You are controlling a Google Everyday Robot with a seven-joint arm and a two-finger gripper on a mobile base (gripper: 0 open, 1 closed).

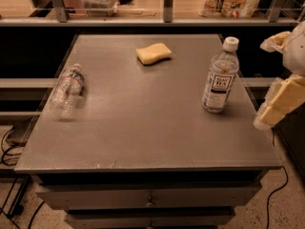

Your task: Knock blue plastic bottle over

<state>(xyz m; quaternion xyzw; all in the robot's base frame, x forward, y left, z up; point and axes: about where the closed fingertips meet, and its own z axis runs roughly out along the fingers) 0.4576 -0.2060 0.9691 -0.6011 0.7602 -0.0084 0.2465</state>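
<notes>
The gripper [275,109] hangs at the right edge of the view, just off the right side of the grey table [143,132], and it is spread wide. A little farther back, the blue plastic bottle [219,76] stands upright near the table's right edge, apart from the gripper. A smaller ribbed bottle [66,90] lies on its side at the left, with a yellow sponge [153,54] beyond.

The bottle [220,75] stands on the table [143,128], pincer [274,111] right.
</notes>
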